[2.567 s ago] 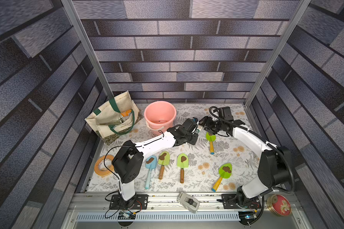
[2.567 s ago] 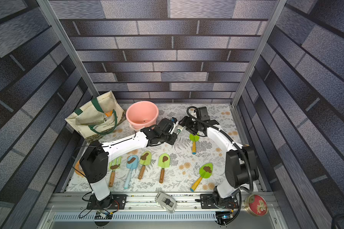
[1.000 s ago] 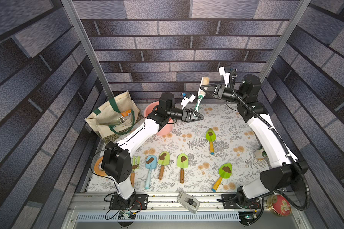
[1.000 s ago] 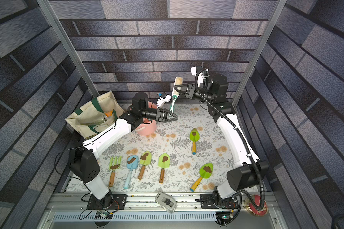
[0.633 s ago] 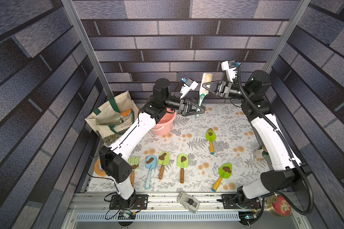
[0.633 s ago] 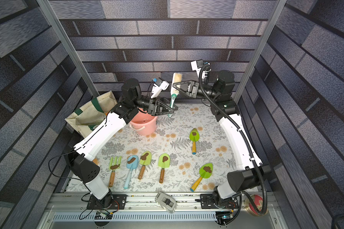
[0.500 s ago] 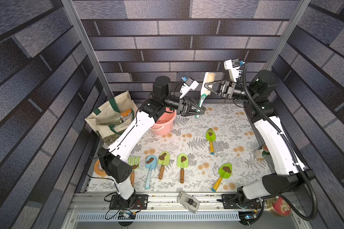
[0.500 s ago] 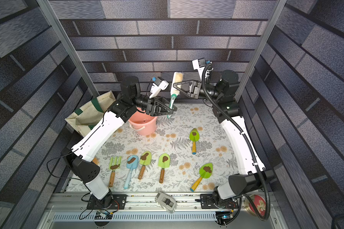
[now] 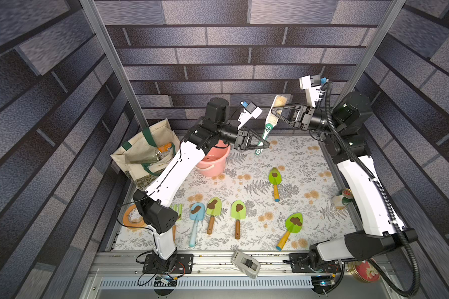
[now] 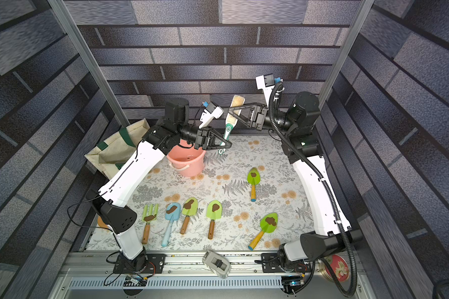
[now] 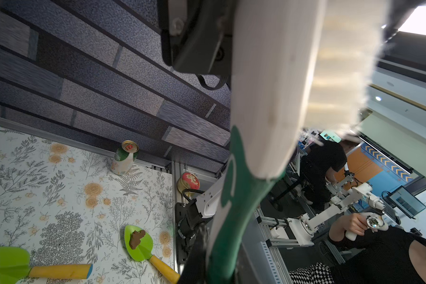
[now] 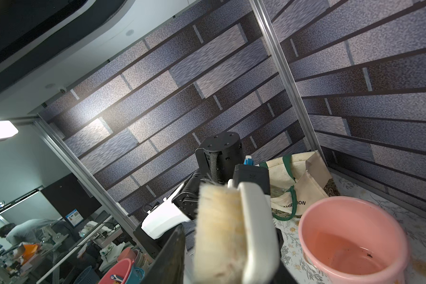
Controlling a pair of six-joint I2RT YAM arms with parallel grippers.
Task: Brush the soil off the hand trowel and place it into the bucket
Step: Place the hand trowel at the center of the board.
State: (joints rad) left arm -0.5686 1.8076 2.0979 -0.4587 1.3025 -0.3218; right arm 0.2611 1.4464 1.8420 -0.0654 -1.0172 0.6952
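So far: soil (image 9: pixel 274 175) on all trowels (image 9: pixel 273 181); none in bucket (image 9: pixel 217 165).
L gripper (image 9: pixel 264 145): clamps brush (image 9: pixel 267 128).
R gripper (image 9: pixel 274 115): jaws slack.
Todo: everything.

the brush (image 11: pixel 261 137) has a smooth white back, cream bristles and a glossy green handle. the bucket (image 9: pixel 215 165), near the far left corner of the tabletop (image 9: pixel 309 168), is smooth salmon plastic. the tote bag (image 9: pixel 140 155) beside it is coarse cream cloth. the trowel (image 9: pixel 289 229) toward the near right corner has a shiny green plastic blade; the soil (image 9: pixel 296 221) on it looks matt and doughy. a matt printed floral sheet covers the tabletop. the corner post (image 9: pixel 117 67) is brushed metal.
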